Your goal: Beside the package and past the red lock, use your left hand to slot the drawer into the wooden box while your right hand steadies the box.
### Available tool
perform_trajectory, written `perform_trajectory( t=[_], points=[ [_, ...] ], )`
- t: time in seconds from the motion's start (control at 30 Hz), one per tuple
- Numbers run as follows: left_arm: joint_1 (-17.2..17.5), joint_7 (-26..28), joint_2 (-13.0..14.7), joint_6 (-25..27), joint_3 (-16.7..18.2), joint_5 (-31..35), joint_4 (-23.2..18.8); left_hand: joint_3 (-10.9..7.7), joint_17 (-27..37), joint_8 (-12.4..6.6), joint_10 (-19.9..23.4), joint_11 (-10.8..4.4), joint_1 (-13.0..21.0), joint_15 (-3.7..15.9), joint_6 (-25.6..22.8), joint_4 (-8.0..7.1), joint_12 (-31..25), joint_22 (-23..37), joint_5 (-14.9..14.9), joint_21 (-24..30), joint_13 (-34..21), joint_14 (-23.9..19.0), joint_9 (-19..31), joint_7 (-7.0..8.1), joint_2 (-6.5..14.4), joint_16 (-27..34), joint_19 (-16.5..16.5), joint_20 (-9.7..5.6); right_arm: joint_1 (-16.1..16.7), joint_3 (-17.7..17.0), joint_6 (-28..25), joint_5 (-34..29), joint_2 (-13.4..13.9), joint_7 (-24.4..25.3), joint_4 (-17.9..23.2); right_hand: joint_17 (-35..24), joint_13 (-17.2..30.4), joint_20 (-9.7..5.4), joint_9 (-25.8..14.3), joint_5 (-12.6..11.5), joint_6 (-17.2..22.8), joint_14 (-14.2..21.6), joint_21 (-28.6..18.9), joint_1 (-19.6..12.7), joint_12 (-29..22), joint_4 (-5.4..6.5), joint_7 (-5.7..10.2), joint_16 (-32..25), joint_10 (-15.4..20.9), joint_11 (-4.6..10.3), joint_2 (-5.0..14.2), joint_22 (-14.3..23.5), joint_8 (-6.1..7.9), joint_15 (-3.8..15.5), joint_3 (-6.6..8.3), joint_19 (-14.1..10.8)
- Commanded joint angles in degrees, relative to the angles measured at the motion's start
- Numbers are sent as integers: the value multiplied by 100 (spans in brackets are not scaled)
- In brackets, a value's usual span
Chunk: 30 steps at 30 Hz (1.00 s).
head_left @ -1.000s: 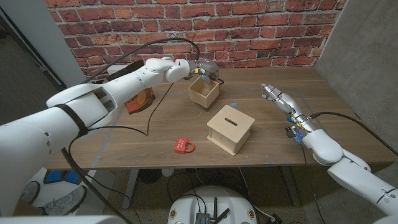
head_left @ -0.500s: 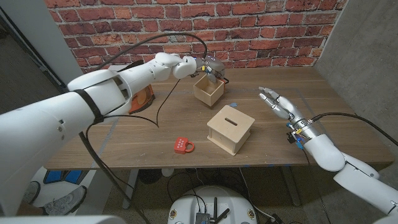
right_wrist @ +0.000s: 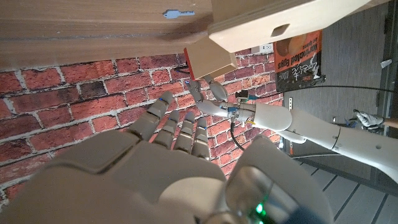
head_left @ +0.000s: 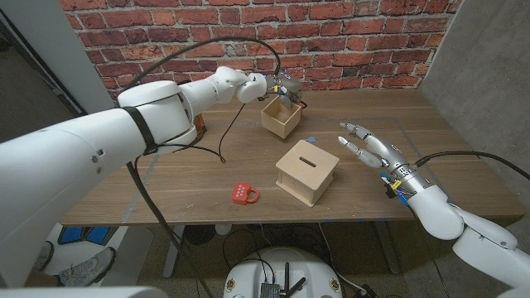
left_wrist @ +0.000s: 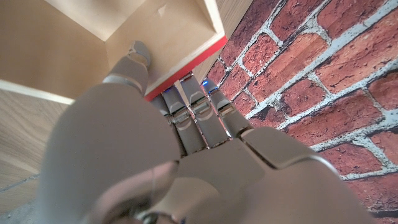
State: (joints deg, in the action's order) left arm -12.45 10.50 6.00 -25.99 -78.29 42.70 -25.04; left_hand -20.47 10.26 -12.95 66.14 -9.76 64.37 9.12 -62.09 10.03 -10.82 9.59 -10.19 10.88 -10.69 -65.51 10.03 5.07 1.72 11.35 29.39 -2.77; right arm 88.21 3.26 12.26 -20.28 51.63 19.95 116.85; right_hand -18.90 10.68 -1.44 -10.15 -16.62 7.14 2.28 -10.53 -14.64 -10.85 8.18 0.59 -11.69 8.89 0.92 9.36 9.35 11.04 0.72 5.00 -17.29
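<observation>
Near the far edge of the table, about at its middle, held up in the air, is the drawer (head_left: 281,118), an open wooden tray with thin walls. My left hand (head_left: 281,88) holds it at its far wall: in the left wrist view my thumb lies inside the drawer and my fingers (left_wrist: 194,116) reach down the outside of the wall, beside a red strip on its rim. I judge the drawer to be light and stiff, of thin plywood, not fragile but smooth, so a pinch on one wall may let it swing. I think it is better to keep the thumb deep inside and the fingers pressed flat outside, so that it goes level into the opening.

One wooden box (head_left: 306,170) stands nearer the front edge, closer to me than the drawer and well apart from it, with a small slot on its top. My right hand (head_left: 370,146) is above the table on the right side of the box, near it but not touching, with the fingers spread wide and holding nothing. For steadying, I judge it should press on the side of the box.

One red lock (head_left: 243,194) lies close to the front edge, left of the box. One small key (right_wrist: 173,13) lies on the wood in the right wrist view. One orange package (right_wrist: 300,55) lies toward the left edge of the table.
</observation>
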Motion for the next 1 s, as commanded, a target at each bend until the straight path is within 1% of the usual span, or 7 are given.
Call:
perform_trajectory(
  t=[0.03,0.27,0.43,0.5,0.6,0.77,1.0],
  points=[
    [-91,38,-402,422,-395,-543,394,-8,32,-17,252,-180,310,490,-170,-31,-35,20,-30,-6,-18,-440,96,-5,381,39,-34,-906,354,-77,-469,-1007,140,-17,451,2,17,48,-18,8,68,48,-18,57,-47,9,7,-20,55,3,23,18,33,16,40,-19],
    [-106,-107,-636,906,-609,-829,440,-6,33,-14,253,-179,311,490,-167,-32,-34,20,-31,-6,-18,-445,97,-6,383,38,-35,-905,547,-109,-691,-1468,253,-118,696,2,17,48,-18,8,68,48,-18,57,-47,9,7,-20,55,3,23,18,33,16,40,-19],
    [-117,-188,-751,1136,-765,-1019,446,-2,33,-11,251,-180,313,490,-162,-31,-31,20,-31,-6,-18,-451,98,-11,384,38,-35,-904,670,-133,-893,-1752,252,-159,865,2,17,48,-18,8,68,48,-18,57,-47,9,7,-20,55,3,23,18,33,16,40,-19],
    [-103,-239,-821,1274,-803,-1098,452,-1,34,-10,250,-180,313,490,-162,-31,-30,20,-32,-7,-18,-455,98,-1,385,39,-36,-904,768,-155,-1068,-2007,298,-238,1036,2,17,48,-18,8,68,48,-18,57,-47,9,7,-20,55,3,23,18,33,16,40,-19],
    [-92,-282,-873,1396,-862,-1193,446,1,35,-8,253,-180,312,490,-160,-32,-31,19,-32,-7,-18,-460,98,4,387,39,-38,-902,869,-190,-1187,-2158,320,-337,1175,2,17,48,-18,8,68,48,-18,57,-47,9,7,-20,55,3,23,18,33,16,40,-19],
    [-73,-311,-755,1493,-928,-1289,145,5,35,-12,253,-180,311,490,-171,-32,-30,19,-33,-8,-18,-464,99,8,385,39,-40,-901,994,-225,-1320,-2365,326,-461,1336,2,17,48,-18,8,68,48,-18,57,-47,9,7,-20,55,3,23,18,33,16,40,-19],
    [-51,-325,-753,1639,-980,-1363,-21,11,35,-10,261,-182,311,490,-171,-32,-31,18,-34,-11,-18,-470,100,7,387,36,-47,-901,1076,-243,-1370,-2453,320,-668,1480,2,17,48,-18,8,68,48,-18,57,-47,9,7,-20,55,3,23,18,33,16,40,-19]
  ],
)
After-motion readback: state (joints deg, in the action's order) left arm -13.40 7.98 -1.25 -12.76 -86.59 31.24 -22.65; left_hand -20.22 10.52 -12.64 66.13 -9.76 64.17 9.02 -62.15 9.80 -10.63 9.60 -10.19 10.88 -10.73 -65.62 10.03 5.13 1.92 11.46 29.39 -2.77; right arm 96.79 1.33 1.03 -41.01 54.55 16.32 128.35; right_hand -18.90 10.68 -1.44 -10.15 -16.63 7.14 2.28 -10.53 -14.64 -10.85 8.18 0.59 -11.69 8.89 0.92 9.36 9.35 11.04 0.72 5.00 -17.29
